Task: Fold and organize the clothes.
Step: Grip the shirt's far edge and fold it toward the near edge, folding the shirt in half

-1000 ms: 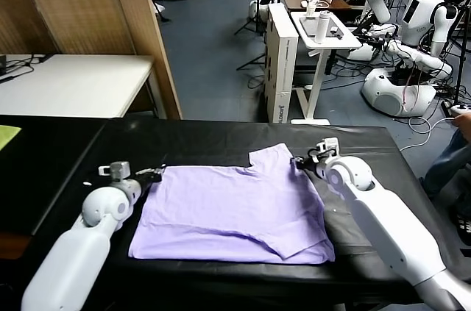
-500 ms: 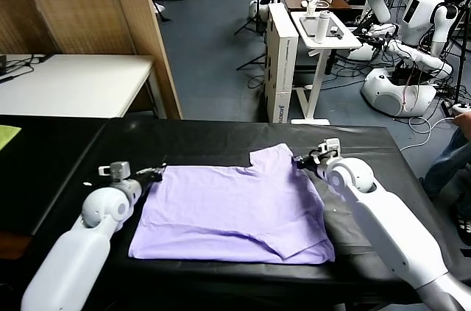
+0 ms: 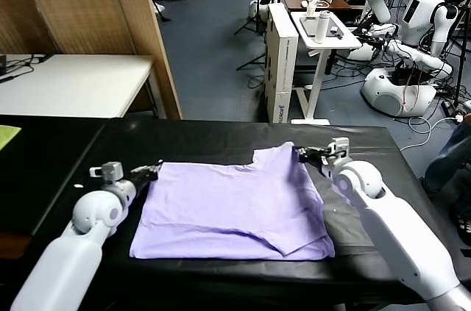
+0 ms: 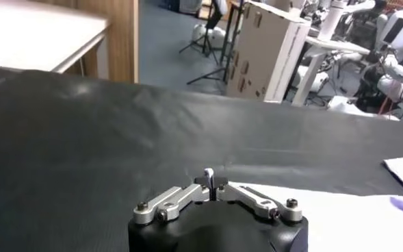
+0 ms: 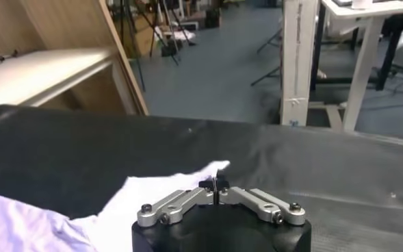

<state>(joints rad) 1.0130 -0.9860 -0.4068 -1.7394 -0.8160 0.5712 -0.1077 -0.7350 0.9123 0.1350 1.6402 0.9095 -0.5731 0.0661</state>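
The clothes are one lavender T-shirt (image 3: 235,204) lying on the black table (image 3: 206,138), with one near corner folded over. At the shirt's far left corner my left gripper (image 3: 151,170) is shut, and a pale sliver of fabric shows between its fingertips (image 4: 209,179). The right gripper (image 3: 303,153) is shut at the far right corner. In the right wrist view the shirt's pale edge (image 5: 167,188) runs right up to that gripper's closed fingertips (image 5: 215,183).
A yellow-green cloth (image 3: 7,134) lies at the table's far left edge. Behind the table stand a white table (image 3: 73,83) and a wooden panel (image 3: 88,9). A white cart (image 3: 324,31) and other robots (image 3: 412,68) are at the back right.
Both grippers have closed the last bit on the shirt's far corners and risen a little. The far edge of the shirt has moved a little with them.
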